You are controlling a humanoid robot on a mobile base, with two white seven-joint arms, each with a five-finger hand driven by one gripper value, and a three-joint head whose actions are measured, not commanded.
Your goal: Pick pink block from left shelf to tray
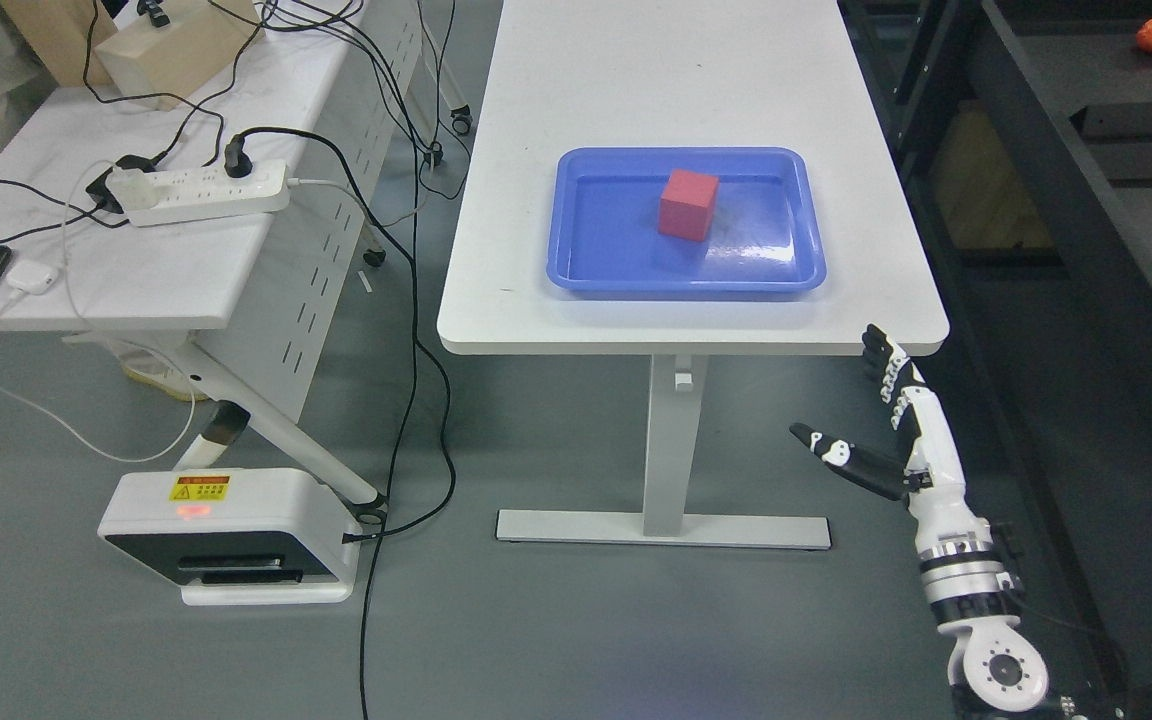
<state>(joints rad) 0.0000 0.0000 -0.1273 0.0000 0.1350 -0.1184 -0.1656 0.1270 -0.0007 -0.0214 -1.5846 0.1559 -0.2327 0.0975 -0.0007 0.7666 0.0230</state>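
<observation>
Block (688, 204), one, pinkish-red, inside one blue tray (576, 276); right robot hand (881, 420) released, empty.

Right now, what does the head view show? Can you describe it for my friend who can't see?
A pink block sits inside a blue tray on a white table. The right robot hand hangs open below the table's near right corner, holding nothing. To the left, another table holds a power strip and cables.
</observation>
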